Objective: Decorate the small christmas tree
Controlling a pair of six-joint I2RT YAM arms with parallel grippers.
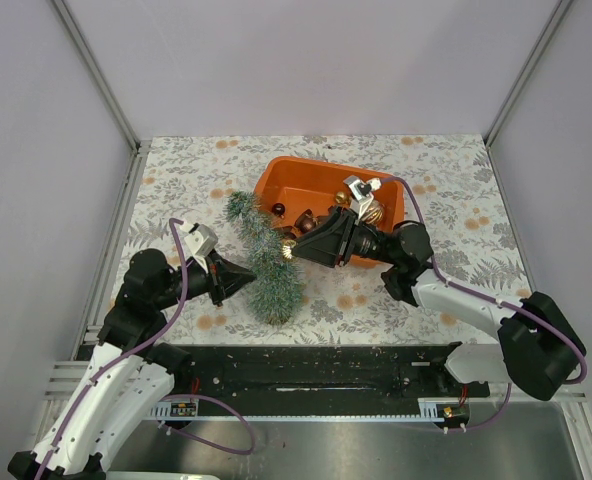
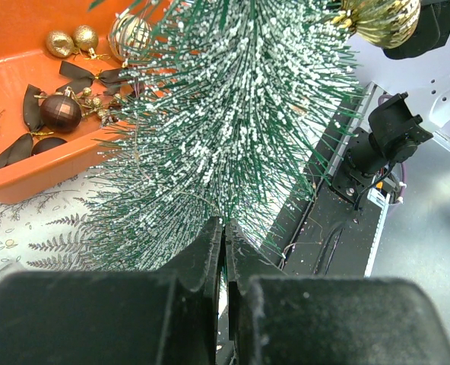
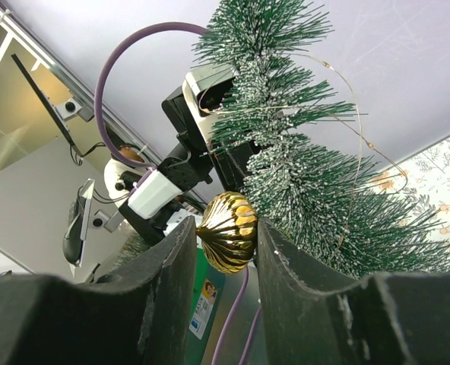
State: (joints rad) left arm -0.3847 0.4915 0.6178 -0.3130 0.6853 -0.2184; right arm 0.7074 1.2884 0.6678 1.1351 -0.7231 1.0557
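The small christmas tree (image 1: 266,262) stands on the patterned table, its tip up and its wide end down. My left gripper (image 1: 248,277) is at the tree's left side. In the left wrist view its jaws (image 2: 225,228) are shut, with tree (image 2: 225,114) needles pinched at the tips. My right gripper (image 1: 292,248) is at the tree's right side, shut on a ribbed gold bauble (image 3: 229,236). The bauble sits against the frosted needles (image 3: 308,182).
The tray (image 2: 27,175) holds loose ornaments: a dark red bauble (image 2: 60,112), small gold baubles (image 2: 60,43) and dark ribbons. A thin wire with small beads (image 3: 358,129) loops over the tree. A black rail (image 1: 316,370) runs along the near table edge, and walls close in three sides.
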